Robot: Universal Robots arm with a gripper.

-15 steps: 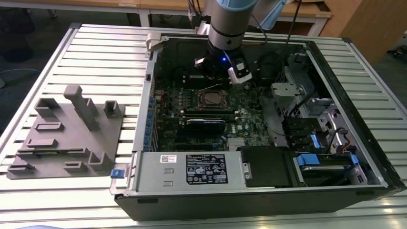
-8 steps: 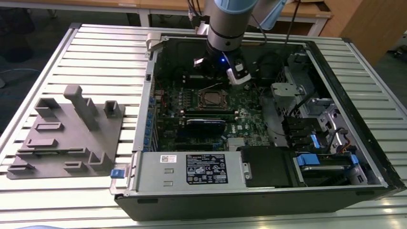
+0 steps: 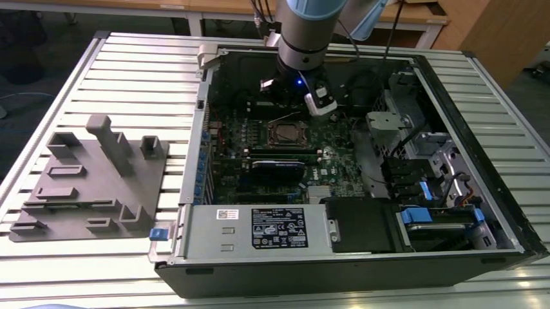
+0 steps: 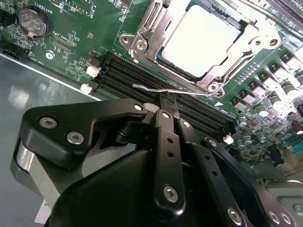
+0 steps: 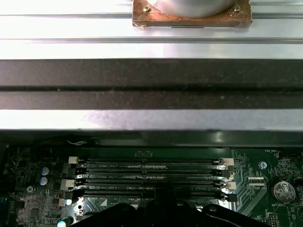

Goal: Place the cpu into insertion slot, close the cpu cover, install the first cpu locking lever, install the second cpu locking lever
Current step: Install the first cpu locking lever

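In the second wrist view the cpu lies in the insertion slot, its silver top showing. The cpu cover lies flat around the chip as a silver frame. A thin silver locking lever runs along the socket's edge beside the black memory slots. My gripper is shut, with its black fingers pressed together. Its tips sit right at that lever, and I cannot tell whether they press on it. In the exterior view the arm hangs over the motherboard just behind the socket.
The open computer case lies on a slatted metal table. A grey fixture block stands at the exterior view's left. Inside the case are drive bays, cables and a coin battery. The case wall rises behind the memory slots.
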